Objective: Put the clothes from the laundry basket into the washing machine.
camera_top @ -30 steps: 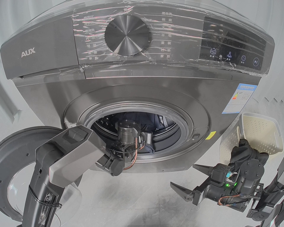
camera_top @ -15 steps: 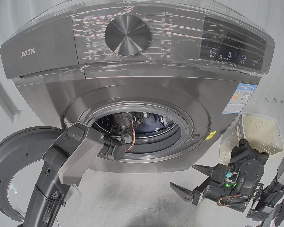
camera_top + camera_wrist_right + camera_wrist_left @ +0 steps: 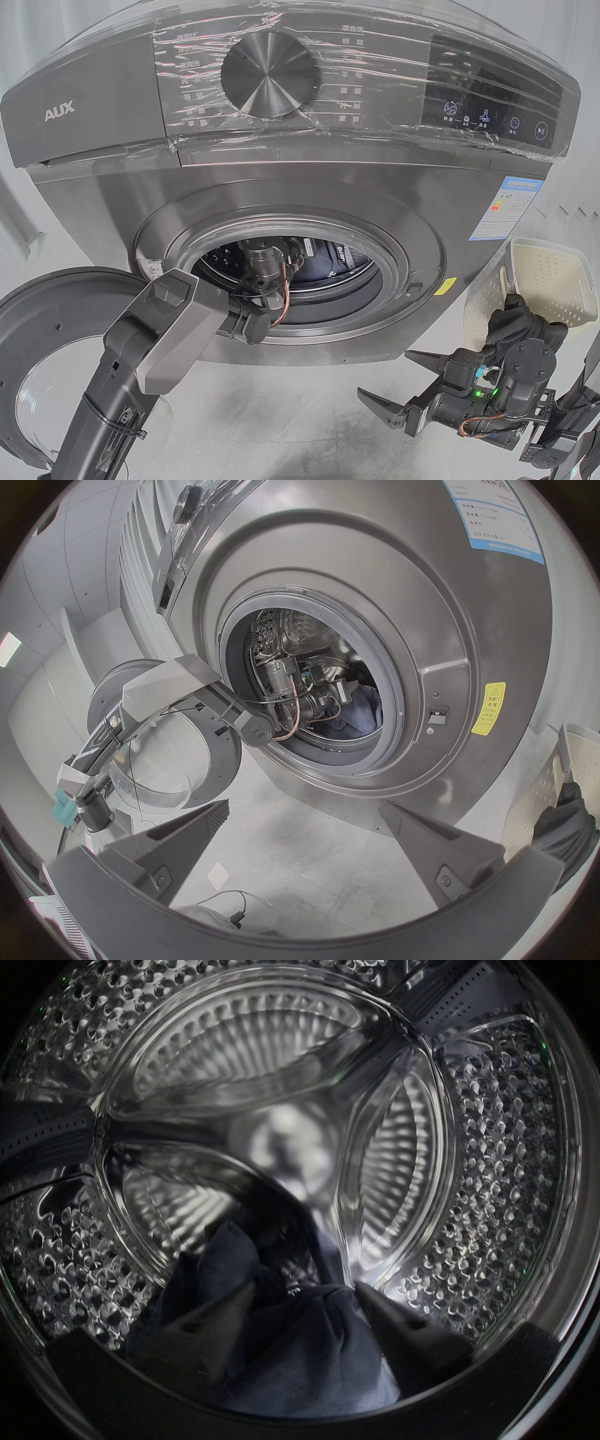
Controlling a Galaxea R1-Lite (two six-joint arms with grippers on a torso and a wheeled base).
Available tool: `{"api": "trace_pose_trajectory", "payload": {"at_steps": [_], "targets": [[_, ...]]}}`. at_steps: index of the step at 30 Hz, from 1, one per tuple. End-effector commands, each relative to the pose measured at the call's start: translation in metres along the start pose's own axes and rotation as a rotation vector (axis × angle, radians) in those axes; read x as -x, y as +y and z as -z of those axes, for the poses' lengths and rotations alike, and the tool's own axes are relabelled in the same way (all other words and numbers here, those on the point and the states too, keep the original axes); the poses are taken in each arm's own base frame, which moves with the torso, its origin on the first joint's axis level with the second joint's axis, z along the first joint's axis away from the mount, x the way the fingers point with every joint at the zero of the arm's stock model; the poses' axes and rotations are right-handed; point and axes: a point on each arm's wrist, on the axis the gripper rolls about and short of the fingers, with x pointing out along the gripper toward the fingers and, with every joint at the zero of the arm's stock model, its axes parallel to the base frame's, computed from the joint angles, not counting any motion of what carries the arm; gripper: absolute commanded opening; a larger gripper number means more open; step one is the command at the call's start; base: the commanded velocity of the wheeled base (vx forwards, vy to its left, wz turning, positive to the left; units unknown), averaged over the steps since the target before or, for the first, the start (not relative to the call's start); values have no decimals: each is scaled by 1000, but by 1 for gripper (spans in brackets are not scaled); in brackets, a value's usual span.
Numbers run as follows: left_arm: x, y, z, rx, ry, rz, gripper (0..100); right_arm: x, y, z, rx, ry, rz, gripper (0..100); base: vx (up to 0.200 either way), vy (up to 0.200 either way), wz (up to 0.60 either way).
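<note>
The left arm (image 3: 165, 328) wears a boxy, faceted silver-grey shell with a dark inset panel on top. Below the shell the link turns black and carries a black cable tie (image 3: 115, 424). Its wrist is a bare metal cylinder (image 3: 262, 259), with a copper-coloured cable (image 3: 285, 303) looping beside it and a round black joint cap (image 3: 257, 327) beneath. The left gripper (image 3: 306, 1316) has two dark, wedge-shaped fingers (image 3: 215, 1329). The right arm (image 3: 531, 369) is black throughout, with a round joint housing, a small green light (image 3: 480, 394), a teal connector (image 3: 482, 370) and a second copper-coloured cable. The right gripper (image 3: 382, 375) has dark fingers that taper to points and are finely ribbed on the inner faces, with a screw (image 3: 445, 880) at the base.
</note>
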Motion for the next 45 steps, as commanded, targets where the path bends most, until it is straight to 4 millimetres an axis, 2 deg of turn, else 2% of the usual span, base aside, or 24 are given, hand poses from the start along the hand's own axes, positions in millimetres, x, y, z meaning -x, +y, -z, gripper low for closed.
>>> {"api": "trace_pose_trajectory", "payload": {"at_steps": [1,6,10,14,19,20,21,22,23,24,25,27,29,33,36,38,40,45], "targets": [[5,-4,-1,0,21,7,100,0,0,0,0,2,0,100,0,0,0],[15,-5,-3,-7,52,11,100,0,0,1,-2,4,0,100,0,0,0],[42,-18,-21,-12,85,46,100,5,-1,4,2,20,2,100,0,0,0],[88,-30,-38,-24,146,110,100,10,-2,3,0,19,1,100,0,0,0],[150,-45,-49,-34,220,205,100,21,-3,5,1,29,2,100,0,0,0],[154,-45,-50,-35,222,211,100,22,-3,6,2,32,2,100,0,0,0],[177,-49,-54,-40,244,251,100,28,-5,8,3,43,5,100,0,0,0],[177,-49,-54,-40,244,251,100,28,-5,8,3,43,5,100,0,0,0],[205,-54,-61,-42,267,306,100,33,-5,5,1,26,3,100,0,0,0],[213,-56,-62,-44,276,322,100,35,-5,4,-2,20,2,100,0,0,0],[232,-58,-68,-49,290,357,100,40,-5,2,-4,4,0,100,0,0,0],[257,-61,-74,-57,315,403,100,46,-7,-2,-10,-15,4,100,0,0,0],[269,-62,-78,-61,307,415,100,52,-9,-8,-27,-50,13,100,0,0,0],[285,-51,-92,-83,264,422,100,63,-11,-19,-49,-127,36,100,0,0,0],[301,-35,-111,-77,217,413,100,75,-16,-26,-66,-179,130,100,0,0,0],[306,-30,-116,-76,211,412,100,78,-18,-27,-75,-184,158,100,0,0,0],[327,-11,-128,-70,203,406,100,89,-28,-29,-110,-191,239,100,0,0,0],[344,13,-144,-60,172,349,100,106,-36,-29,-117,-184,301,100,-80,0,0]]}}
